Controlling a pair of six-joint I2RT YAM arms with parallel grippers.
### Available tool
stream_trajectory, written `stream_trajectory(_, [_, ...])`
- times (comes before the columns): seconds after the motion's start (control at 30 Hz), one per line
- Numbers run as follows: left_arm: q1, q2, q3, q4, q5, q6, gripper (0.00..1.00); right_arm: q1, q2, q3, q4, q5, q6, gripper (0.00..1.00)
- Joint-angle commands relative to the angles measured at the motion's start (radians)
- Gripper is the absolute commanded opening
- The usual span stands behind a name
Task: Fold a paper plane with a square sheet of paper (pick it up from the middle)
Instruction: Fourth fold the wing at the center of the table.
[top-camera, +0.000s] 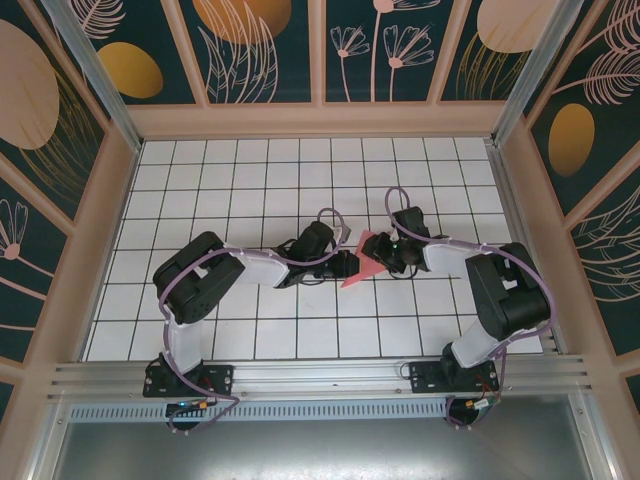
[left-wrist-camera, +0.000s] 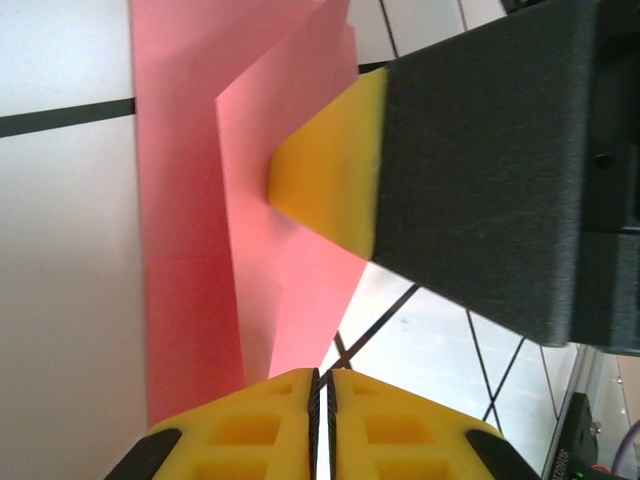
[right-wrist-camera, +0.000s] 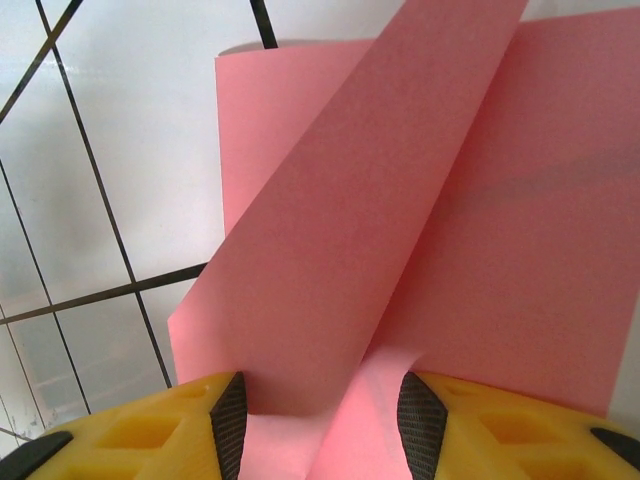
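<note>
On your left, the left end effector (top-camera: 348, 266) reaches in low over the white gridded counter (top-camera: 250, 170), near its middle. It meets the lower left corner of the square sheet of paper (top-camera: 365, 263). From its wrist camera you see its two yellow fingers pressed together, with only a thin dark slit between them. The pink sheet comes right down to their tips (you cannot tell whether an edge is actually caught in that slit). In that same view the paper stands upright and partly folded, one flap angled out in front of another.

Moving right, the sheet sits between the two end effectors and looks like a small pink wedge from above. One yellow pad (left-wrist-camera: 330, 170) of the other arm rests against the face of the front flap.

On your right, the right end effector (top-camera: 392, 258) comes at the paper from the opposite side, facing the left one. Its wrist camera shows its fingers spread apart. The folded layers of the sheet rise out of the gap between them, with a diagonal flap crossing over the flatter layer behind.
</note>
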Motion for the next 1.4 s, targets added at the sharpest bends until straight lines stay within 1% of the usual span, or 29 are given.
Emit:
stream_trajectory(0.0, [-0.006, 0.026, 0.022, -0.048, -0.038, 0.004, 0.14, 0.003, 0.088, -0.045, -0.120, 0.141, 0.005, 0.50])
stream_trajectory(0.2, [-0.007, 0.039, 0.022, -0.062, -0.051, 0.006, 0.13, 0.005, 0.091, -0.052, -0.124, 0.151, 0.000, 0.49])
stream_trajectory(0.23, [-0.007, 0.041, 0.047, -0.067, -0.054, 0.008, 0.13, 0.005, 0.091, -0.053, -0.126, 0.154, 0.000, 0.49])
stream_trajectory(0.37, [-0.006, 0.042, 0.058, -0.089, -0.068, 0.012, 0.12, 0.006, 0.101, -0.053, -0.130, 0.165, -0.003, 0.49])
stream_trajectory(0.6, [-0.007, 0.042, 0.060, -0.102, -0.074, 0.015, 0.12, 0.013, 0.140, -0.046, -0.135, 0.180, -0.002, 0.46])
stream_trajectory(0.87, [-0.007, 0.044, 0.057, -0.131, -0.095, 0.014, 0.12, 0.021, 0.182, -0.026, -0.150, 0.187, -0.001, 0.46])
stream_trajectory(0.97, [-0.007, 0.043, 0.059, -0.142, -0.103, 0.012, 0.12, 0.032, 0.194, -0.008, -0.185, 0.229, 0.005, 0.45])
stream_trajectory(1.17, [-0.006, 0.040, 0.065, -0.163, -0.108, 0.010, 0.11, 0.050, 0.234, 0.021, -0.216, 0.253, 0.012, 0.45])
stream_trajectory(1.37, [-0.007, 0.027, 0.059, -0.176, -0.124, 0.009, 0.11, 0.066, 0.267, 0.040, -0.232, 0.263, 0.016, 0.49])
